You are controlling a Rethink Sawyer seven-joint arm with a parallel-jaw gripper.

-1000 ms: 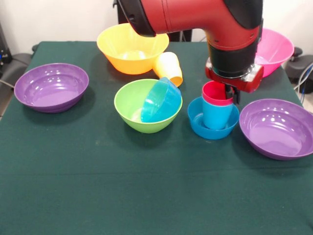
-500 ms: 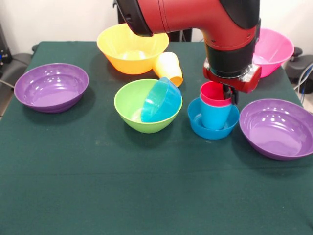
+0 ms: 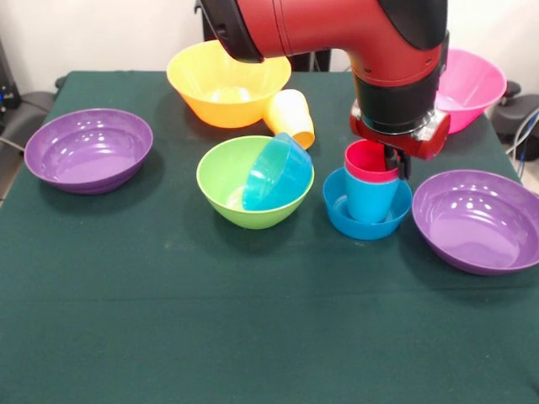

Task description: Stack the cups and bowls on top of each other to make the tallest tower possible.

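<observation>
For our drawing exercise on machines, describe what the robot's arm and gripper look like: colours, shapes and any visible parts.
The arm is thick and rounded, with a glossy red shell and black sections at its joints. Its lower part is a black cylinder ending in a flat red plate with angled corners. Below that, the gripper shows only as two small dark fingers astride the right rim of a red cup. No cables or markings are visible on the arm.

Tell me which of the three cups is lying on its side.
The yellow-orange cup, tipped over beside the orange-yellow bowl. The red cup and blue cup stand upright, nested.
</observation>
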